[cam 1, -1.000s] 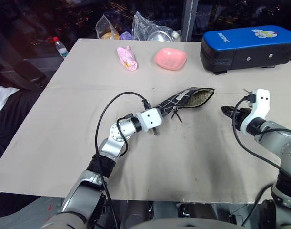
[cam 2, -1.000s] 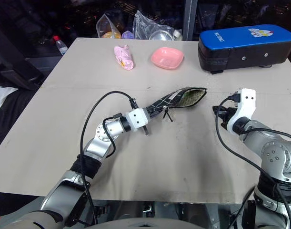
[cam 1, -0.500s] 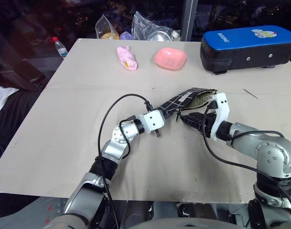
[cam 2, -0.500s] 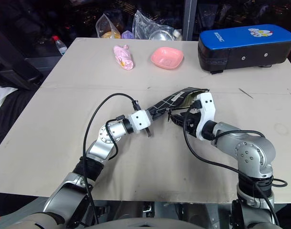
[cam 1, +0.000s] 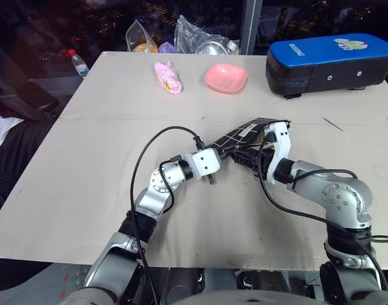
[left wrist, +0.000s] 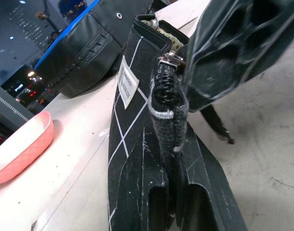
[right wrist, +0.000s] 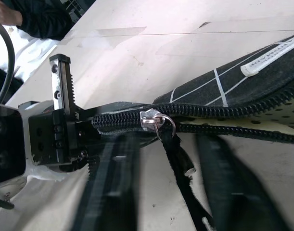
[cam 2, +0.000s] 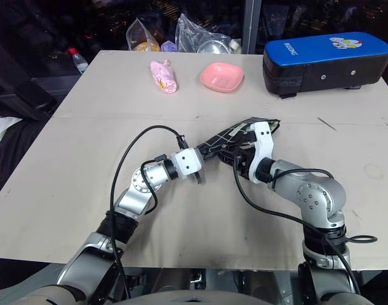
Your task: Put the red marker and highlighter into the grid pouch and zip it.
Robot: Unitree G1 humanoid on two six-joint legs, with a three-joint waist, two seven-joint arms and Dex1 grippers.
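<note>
The pouch, black with thin white grid lines, lies near the middle of a pale table, running slantwise with its open mouth toward the far right. A small white label is sewn on its side. The left gripper has its jaws pressed together on the pouch's near end, pinching the fabric at the closed end of the zipper. The right gripper points in from the right, its tips at the zipper just beside the left gripper. In the right wrist view its two fingers stand apart on either side of the dangling black cord of the metal zipper pull, not yet pinching it. Beyond the pull the zipper is open, showing a pale dotted lining.

At the far edge of the table lie a pink bowl, a pink soft object, and a large blue-and-black case. Clear bags sit behind the table, and a small bottle off its left corner.
</note>
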